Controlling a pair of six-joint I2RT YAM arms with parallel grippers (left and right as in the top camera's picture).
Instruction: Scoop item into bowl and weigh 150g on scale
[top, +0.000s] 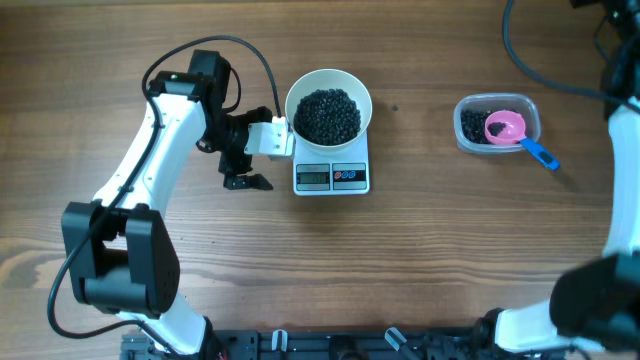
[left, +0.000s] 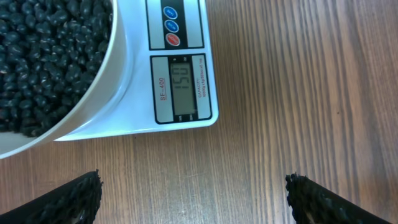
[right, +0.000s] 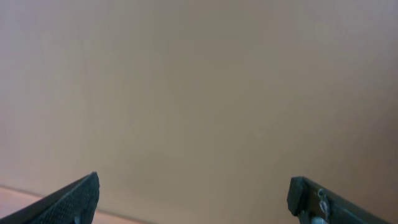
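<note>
The heap of tiny round black beans (top: 328, 115) lies in the round glossy white bowl (top: 329, 76). The bowl sits on the small white rectangular kitchen scale (top: 332, 178), near the middle of the brown wooden table (top: 420, 260). The scale's grey digital display (left: 183, 87) shows digits that look close to the target (it lies sideways to my left wrist camera, so I cannot vouch for the last one).

I judge the step to be checking the weight. That is best done with nothing touching bowl or scale, the number left to settle, and any correction made a few beans at a time.

My left gripper (left: 193, 179) hovers at nine o'clock from the scale, just beside it, spread fully wide and empty. Its arm reaches in from seven o'clock.

At three o'clock, well apart, the clear rounded plastic tub (top: 531, 112) holds more beans and the pink scoop with a blue handle (top: 505, 128). My right gripper (right: 193, 180) is likewise wide open and empty, facing a blurred tan surface.
</note>
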